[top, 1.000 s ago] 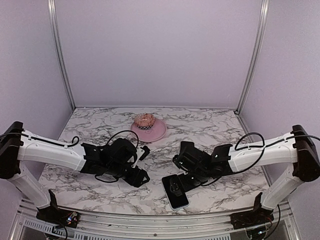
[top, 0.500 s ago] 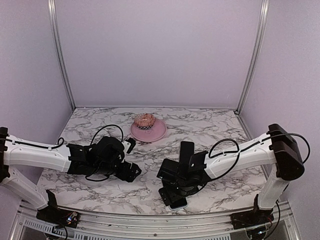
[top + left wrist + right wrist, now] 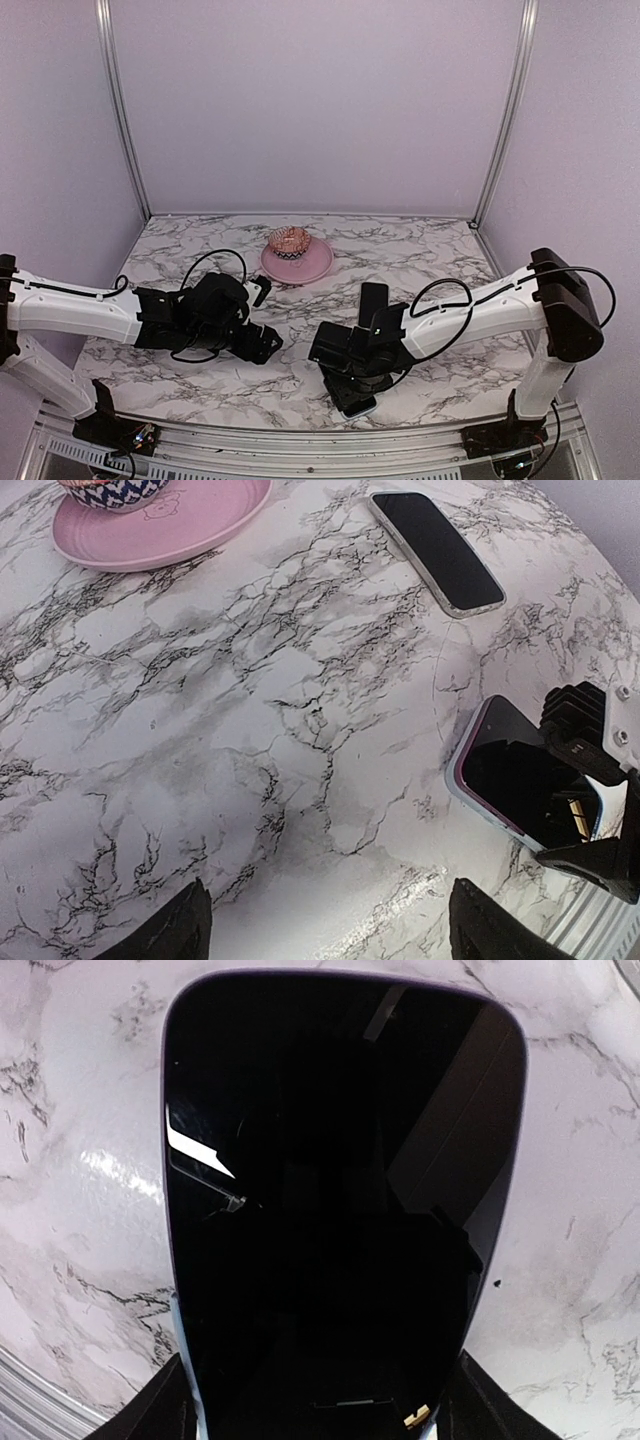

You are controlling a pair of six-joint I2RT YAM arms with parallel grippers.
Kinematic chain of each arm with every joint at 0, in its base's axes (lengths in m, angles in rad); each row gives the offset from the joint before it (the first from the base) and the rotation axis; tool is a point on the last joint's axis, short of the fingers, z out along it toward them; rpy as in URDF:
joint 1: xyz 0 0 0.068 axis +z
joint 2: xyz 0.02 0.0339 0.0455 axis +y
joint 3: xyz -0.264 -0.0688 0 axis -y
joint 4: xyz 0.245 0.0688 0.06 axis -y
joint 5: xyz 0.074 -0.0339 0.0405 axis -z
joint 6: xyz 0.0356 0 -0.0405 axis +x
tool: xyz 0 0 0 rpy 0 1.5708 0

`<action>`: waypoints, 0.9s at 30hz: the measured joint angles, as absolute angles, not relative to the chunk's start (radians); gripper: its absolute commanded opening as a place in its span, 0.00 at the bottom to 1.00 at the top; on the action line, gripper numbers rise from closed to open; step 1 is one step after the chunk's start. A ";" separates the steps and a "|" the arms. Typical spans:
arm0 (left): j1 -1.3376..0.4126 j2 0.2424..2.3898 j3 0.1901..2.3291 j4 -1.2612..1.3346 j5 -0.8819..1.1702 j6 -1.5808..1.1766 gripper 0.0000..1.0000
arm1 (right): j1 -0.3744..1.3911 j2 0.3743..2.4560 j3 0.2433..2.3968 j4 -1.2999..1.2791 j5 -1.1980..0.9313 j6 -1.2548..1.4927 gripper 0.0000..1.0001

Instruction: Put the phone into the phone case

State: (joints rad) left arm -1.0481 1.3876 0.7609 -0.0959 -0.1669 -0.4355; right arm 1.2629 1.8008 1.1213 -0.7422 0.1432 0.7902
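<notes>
- The right gripper [image 3: 320, 1385] straddles the near end of the slim phone with a glossy black screen [image 3: 340, 1190], one finger just beside each long edge. I cannot tell whether they are already pinching it.
- A pale see-through rim at the phone's corner looks like the clear plastic phone case [image 3: 455, 783]. How fully the phone is seated is unclear.
- Best to keep the gripper square, squeeze gently and press evenly, so no corner rides up off the white marble bench [image 3: 250, 730].
- The left gripper [image 3: 330, 925] hangs released and empty, well apart; it could steady the case.
- Beyond lies another black-screened phone with a clear edge [image 3: 437, 552], best left alone.
</notes>
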 measured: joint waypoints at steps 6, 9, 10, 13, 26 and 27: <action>-1.048 1.391 0.761 -0.094 -0.164 -0.438 0.83 | 1.263 1.779 1.093 -0.688 0.145 0.716 0.41; -1.044 1.404 0.762 -0.070 -0.129 -0.444 0.84 | 1.263 1.748 1.053 -0.635 0.148 0.667 0.39; -1.037 1.407 0.760 -0.050 -0.106 -0.453 0.85 | 1.263 1.733 1.034 -0.615 0.154 0.648 0.39; -1.007 1.410 0.746 0.060 -0.004 -0.500 0.86 | 1.263 1.674 0.975 -0.559 0.193 0.596 0.39; -0.943 1.481 0.826 0.284 0.244 -0.623 0.78 | 1.268 1.406 0.823 -0.196 0.350 0.335 0.37; -0.941 1.486 0.836 0.290 0.254 -0.627 0.74 | 1.269 1.395 0.814 -0.170 0.355 0.314 0.37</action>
State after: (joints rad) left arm -0.9405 1.4857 0.8360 0.2905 0.2539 -0.6273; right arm 1.2694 1.3952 0.8143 -0.1703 0.3546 0.3138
